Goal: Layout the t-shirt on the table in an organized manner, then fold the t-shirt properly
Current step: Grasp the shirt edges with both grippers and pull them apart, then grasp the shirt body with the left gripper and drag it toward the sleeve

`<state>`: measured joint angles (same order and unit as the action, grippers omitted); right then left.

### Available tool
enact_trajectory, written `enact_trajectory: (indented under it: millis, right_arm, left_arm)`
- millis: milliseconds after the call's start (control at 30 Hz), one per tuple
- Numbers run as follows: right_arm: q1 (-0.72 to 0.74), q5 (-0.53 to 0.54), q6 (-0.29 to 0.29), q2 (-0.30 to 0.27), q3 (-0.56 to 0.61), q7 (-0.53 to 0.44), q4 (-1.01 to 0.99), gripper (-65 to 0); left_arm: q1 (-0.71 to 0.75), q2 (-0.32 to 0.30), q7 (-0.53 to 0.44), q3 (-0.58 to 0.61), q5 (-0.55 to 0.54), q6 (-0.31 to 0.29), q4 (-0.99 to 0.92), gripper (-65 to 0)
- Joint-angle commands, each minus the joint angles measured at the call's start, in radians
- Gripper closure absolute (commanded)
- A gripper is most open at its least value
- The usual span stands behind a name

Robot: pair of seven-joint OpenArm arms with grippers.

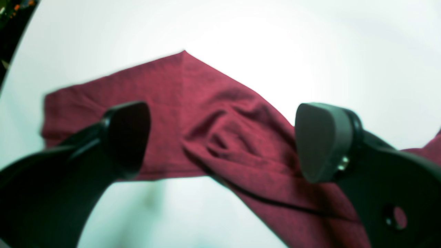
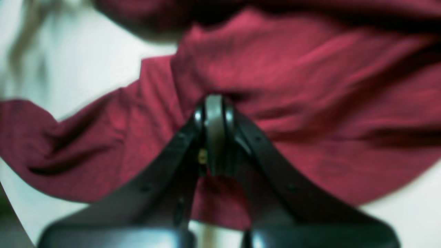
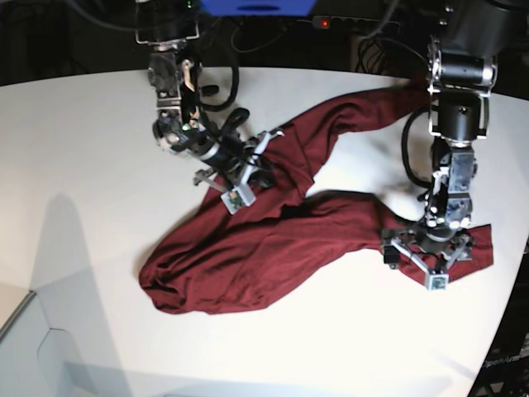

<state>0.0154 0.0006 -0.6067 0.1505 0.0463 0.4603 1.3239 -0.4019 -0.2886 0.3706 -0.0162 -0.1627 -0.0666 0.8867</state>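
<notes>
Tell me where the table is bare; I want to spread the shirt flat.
Bare table lies beside the right gripper, and along the near edge below the t-shirt. It is crowded mid-table and around the left gripper at the cuff.

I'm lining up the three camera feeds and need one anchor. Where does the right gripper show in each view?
Left wrist: not in it; only the open left gripper over the t-shirt.
Right wrist: the right gripper at centre, jaws shut, tips against the cloth.
Base: the right gripper left of centre, on the shirt's upper part.
Shared landmark: the maroon t-shirt on the white table.
</notes>
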Motion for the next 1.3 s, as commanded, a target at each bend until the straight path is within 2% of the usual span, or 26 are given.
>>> enact_trajectory:
  millis: [0, 100, 200, 267, 400, 500, 600, 767, 933, 1000, 1133, 1267]
  right_arm:
    - [0.025, 0.014, -0.008, 0.007, 0.0, -0.025, -0.008, 0.0]
    - [0.028, 0.012, -0.006, 0.007, -0.013, -0.021, -0.043, 0.0]
    - [-0.022, 0.012, -0.006, -0.01, -0.062, -0.018, -0.011, 0.0]
    - [-0.071, 0.012, -0.006, -0.041, -0.11, -0.016, 0.042, 0.0]
    - [-0.157, 0.012, -0.006, -0.084, -0.171, -0.016, 0.124, 0.0]
    - [-0.2, 0.012, -0.006, -0.124, -0.204, -0.016, 0.153, 0.0]
    - [-0.223, 0.012, -0.006, -0.136, -0.248, -0.016, 0.159, 0.0]
    - [-0.199, 0.012, -0.006, -0.153, -0.402, -0.016, 0.162, 0.0]
    - [-0.185, 0.016, -0.006, -0.151, -0.506, -0.016, 0.227, 0.0]
    - [-0.183, 0.017, -0.006, -0.151, -0.517, -0.016, 0.268, 0.0]
    - [-0.174, 0.02, -0.006, -0.145, -0.52, -0.016, 0.351, 0.0]
    - [-0.174, 0.02, -0.008, -0.082, -0.507, -0.016, 0.429, 0.0]
  left_arm:
    - [-0.042, -0.011, -0.012, -0.001, -0.001, 0.003, -0.022, -65.0]
    - [-0.124, -0.014, -0.035, 0.049, -0.001, 0.003, -0.179, -65.0]
    - [-0.157, -0.028, -0.16, 0.129, -0.001, 0.003, -0.295, -65.0]
    - [-0.157, -0.056, -0.229, 0.17, -0.001, 0.004, -0.335, -65.0]
    - [-0.157, -0.083, -0.25, 0.19, -0.001, 0.004, -0.389, -65.0]
    - [-0.159, -0.103, -0.247, 0.189, -0.002, 0.009, -0.347, -65.0]
    - [-0.159, -0.128, -0.246, 0.186, -0.008, 0.012, -0.315, -65.0]
    - [-0.162, -0.154, -0.244, 0.178, -0.008, 0.014, -0.172, -65.0]
    - [-0.128, -0.151, -0.226, 0.055, -0.01, 0.014, -0.001, -65.0]
    - [-0.084, -0.134, -0.164, -0.023, -0.01, 0.006, 0.09, -65.0]
    - [0.013, -0.041, -0.017, -0.126, -0.01, 0.004, 0.286, -65.0]
    - [0.159, 0.075, 0.112, -0.138, -0.01, 0.003, 0.498, -65.0]
